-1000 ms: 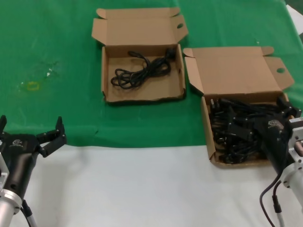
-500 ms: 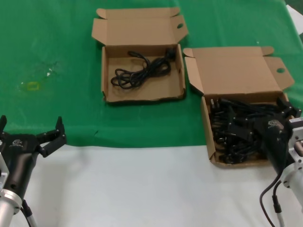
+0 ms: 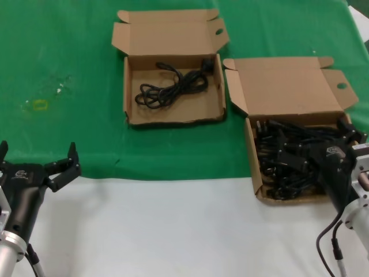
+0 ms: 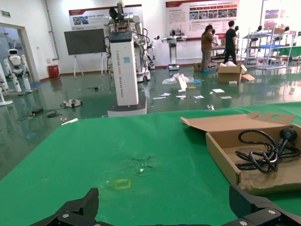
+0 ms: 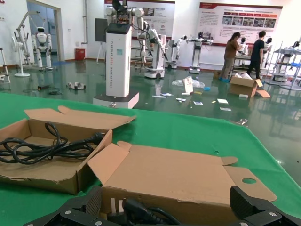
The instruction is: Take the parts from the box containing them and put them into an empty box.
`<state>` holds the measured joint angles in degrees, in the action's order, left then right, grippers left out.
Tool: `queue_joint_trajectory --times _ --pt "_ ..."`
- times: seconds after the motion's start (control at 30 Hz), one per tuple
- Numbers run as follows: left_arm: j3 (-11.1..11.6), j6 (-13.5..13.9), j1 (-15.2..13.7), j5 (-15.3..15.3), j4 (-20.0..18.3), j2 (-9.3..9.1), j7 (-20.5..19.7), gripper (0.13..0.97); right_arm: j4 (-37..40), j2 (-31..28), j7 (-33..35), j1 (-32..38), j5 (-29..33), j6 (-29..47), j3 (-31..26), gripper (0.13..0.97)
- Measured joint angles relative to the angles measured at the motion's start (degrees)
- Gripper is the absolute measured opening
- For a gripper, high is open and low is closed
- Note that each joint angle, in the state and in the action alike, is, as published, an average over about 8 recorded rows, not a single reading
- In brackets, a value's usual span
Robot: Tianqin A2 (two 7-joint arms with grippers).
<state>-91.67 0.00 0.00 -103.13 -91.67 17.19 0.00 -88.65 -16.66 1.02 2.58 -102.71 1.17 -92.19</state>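
Both hands unmoved: right hand over parts.

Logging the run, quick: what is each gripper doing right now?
Left gripper: open, empty, parked at the near table edge.
Right gripper: open, empty, over the cords in the full box.

Matt surfaces throughout

Green cloth over smooth white counter; both boxes plain brown cardboard; cords matt black; left tool black plastic.
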Motion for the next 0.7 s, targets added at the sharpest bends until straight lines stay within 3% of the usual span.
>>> queue_joint_trajectory --times 0.7 --pt "0.0 0.0 0.0 0.0 0.0 0.0 0.0 0.966 0.0 0.0 0.0 0.0 0.0 0.0 0.0 0.966"
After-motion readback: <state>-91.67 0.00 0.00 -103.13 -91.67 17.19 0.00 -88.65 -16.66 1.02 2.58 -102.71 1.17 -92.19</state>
